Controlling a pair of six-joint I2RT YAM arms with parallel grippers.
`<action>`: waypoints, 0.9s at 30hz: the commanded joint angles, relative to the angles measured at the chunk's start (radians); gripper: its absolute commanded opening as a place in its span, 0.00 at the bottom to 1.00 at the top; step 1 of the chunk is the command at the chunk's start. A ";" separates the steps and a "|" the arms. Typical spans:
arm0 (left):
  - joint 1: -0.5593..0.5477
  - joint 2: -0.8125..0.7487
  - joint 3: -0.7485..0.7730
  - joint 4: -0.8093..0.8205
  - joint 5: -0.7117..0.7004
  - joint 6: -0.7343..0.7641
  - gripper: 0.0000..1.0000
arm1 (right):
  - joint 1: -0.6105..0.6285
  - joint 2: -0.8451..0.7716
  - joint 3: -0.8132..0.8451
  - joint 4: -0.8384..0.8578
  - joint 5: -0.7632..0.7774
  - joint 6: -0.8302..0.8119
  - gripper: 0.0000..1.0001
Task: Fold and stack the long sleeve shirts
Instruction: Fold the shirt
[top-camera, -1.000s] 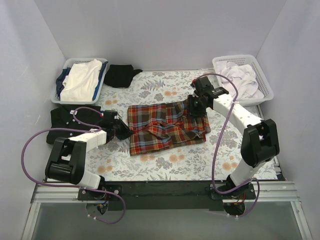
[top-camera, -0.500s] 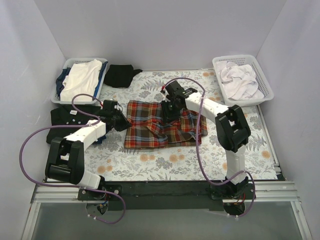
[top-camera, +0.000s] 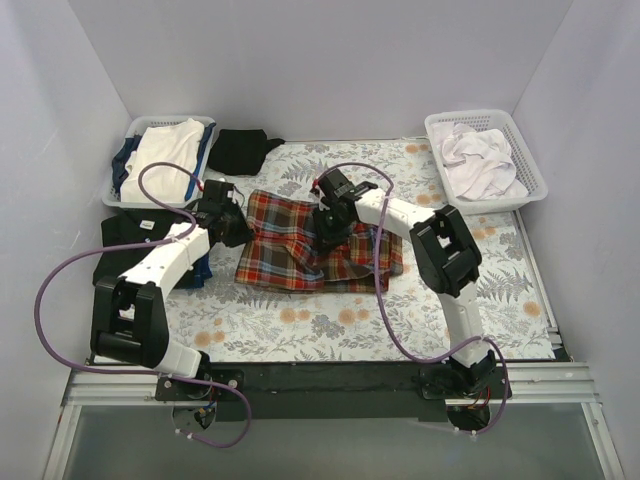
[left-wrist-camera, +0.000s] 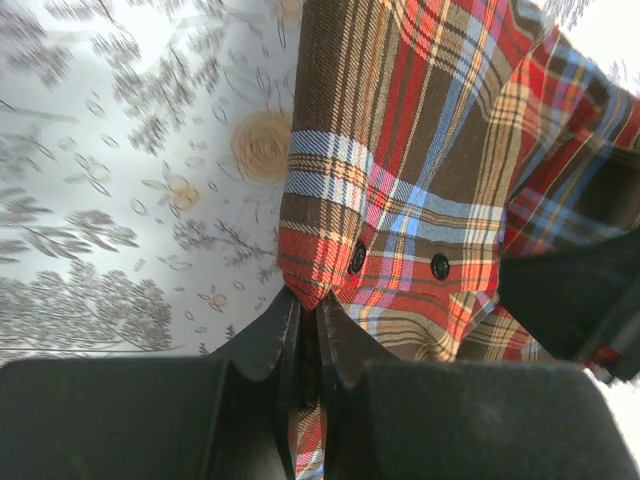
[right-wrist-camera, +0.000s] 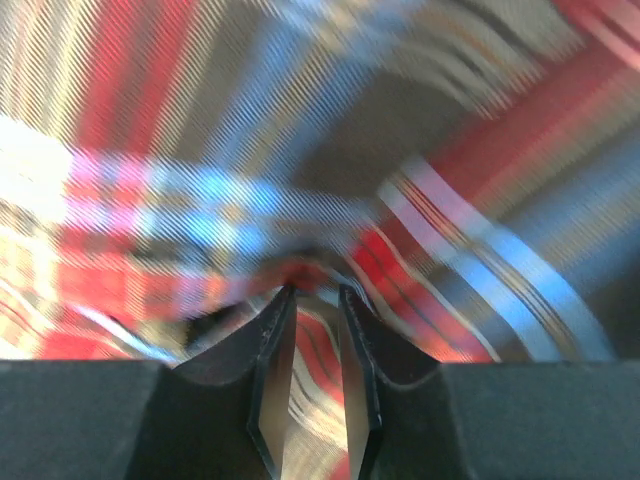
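The red-orange plaid shirt lies bunched in the middle of the flowered table. My left gripper is shut on the shirt's left corner; the left wrist view shows the buttoned hem pinched between my fingers. My right gripper is over the shirt's middle, slightly open just above the plaid cloth, which is blurred in the right wrist view. A black shirt lies crumpled at the back. A dark folded garment lies at the left edge under my left arm.
A white basket at the back left holds white and blue cloth. A white basket at the back right holds white cloth. Purple cables loop from both arms. White walls enclose the table on three sides.
My left gripper has moved left and back with the plaid shirt. My right gripper has moved left over the shirt, and the shirt sits slightly further left.
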 joint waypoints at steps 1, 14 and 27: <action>0.007 0.007 0.101 -0.089 -0.127 0.073 0.00 | -0.028 -0.183 -0.066 0.001 0.140 0.014 0.36; 0.006 0.041 0.206 -0.126 -0.162 0.174 0.00 | -0.214 -0.378 -0.320 -0.026 0.285 0.007 0.46; -0.115 0.075 0.318 -0.163 -0.253 0.206 0.00 | -0.213 -0.261 -0.367 0.013 0.210 0.022 0.39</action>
